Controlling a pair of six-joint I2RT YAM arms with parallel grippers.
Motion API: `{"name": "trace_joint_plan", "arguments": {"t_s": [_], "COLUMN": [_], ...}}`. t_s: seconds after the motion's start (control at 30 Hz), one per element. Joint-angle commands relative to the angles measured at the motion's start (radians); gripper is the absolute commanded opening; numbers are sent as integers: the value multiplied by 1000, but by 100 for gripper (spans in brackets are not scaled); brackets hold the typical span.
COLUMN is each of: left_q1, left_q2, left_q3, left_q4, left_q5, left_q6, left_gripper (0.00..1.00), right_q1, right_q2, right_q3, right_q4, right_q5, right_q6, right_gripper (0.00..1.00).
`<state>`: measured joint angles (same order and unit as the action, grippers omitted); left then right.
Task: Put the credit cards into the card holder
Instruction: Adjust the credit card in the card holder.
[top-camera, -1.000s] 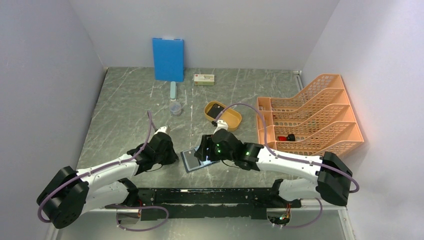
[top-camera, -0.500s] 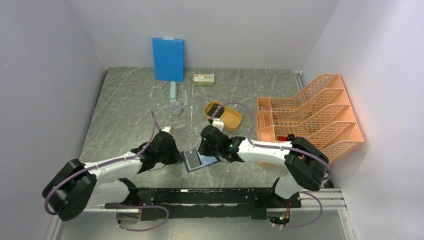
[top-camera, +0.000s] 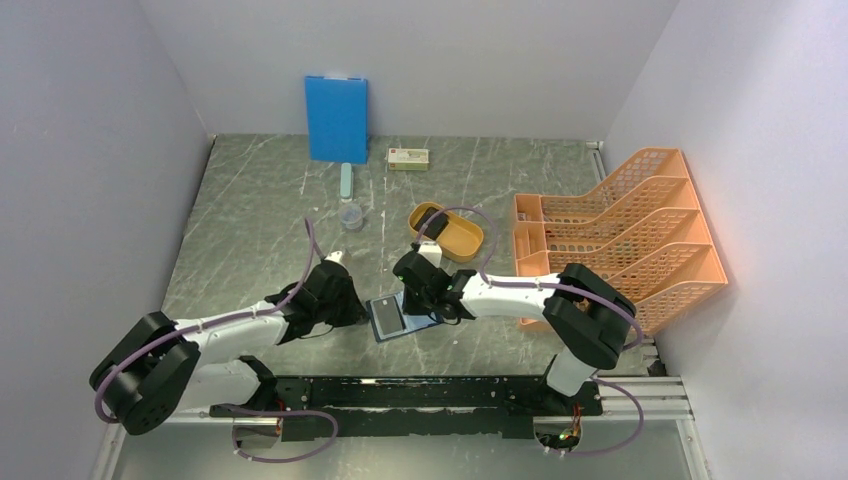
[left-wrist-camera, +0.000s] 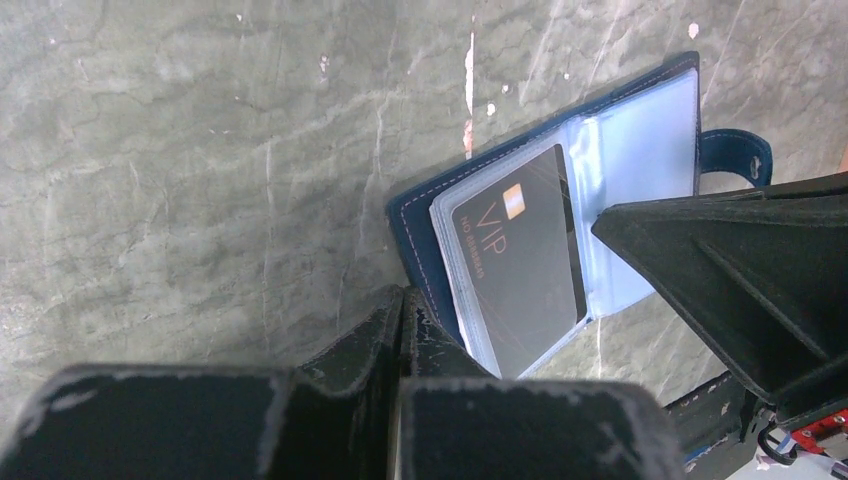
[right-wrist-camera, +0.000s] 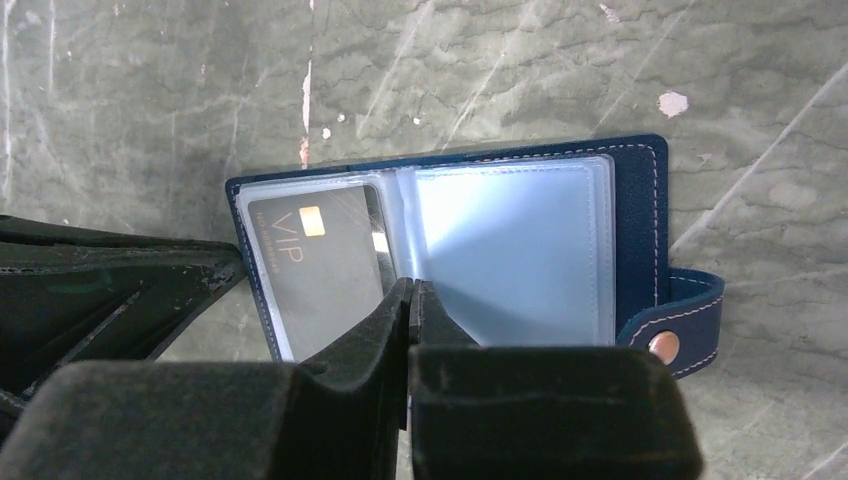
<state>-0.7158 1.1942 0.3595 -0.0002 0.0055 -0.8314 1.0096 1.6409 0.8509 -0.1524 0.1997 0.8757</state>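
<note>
Navy card holder (top-camera: 388, 318) lies open at the table's (top-camera: 250, 200) six o'clock; we judge left claw (left-wrist-camera: 402, 302) at its nine and right claw (right-wrist-camera: 412, 292) at its middle, both pressed together, pin its pages flat.

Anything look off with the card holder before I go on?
Nothing stands out. The card holder lies open and flat on the table; the black VIP card sits squarely in the sleeve away from the snap tab, the other sleeve looks empty, and nothing looks bent or torn.
</note>
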Motion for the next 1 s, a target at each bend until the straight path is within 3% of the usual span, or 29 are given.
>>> {"name": "trace_joint_plan", "arguments": {"t_s": [0.0,0.73,0.97], "left_q1": [3,3,3], "left_q2": [30,57,39], "left_q3": [5,6,15], "left_q4": [-60,-22,-70], "left_q5": [-34,-15,-45], "left_q6": [8,7,11], "left_gripper": [5,5,5], "right_q1": [-3,30,32], "right_q2": [4,83,37], "right_q3": [20,69,66], "right_q4": [-46,-46,-64], "right_q5": [46,-55,-40], "right_q6": [-20,-84,-68], "right_gripper": [2,0,0]}}
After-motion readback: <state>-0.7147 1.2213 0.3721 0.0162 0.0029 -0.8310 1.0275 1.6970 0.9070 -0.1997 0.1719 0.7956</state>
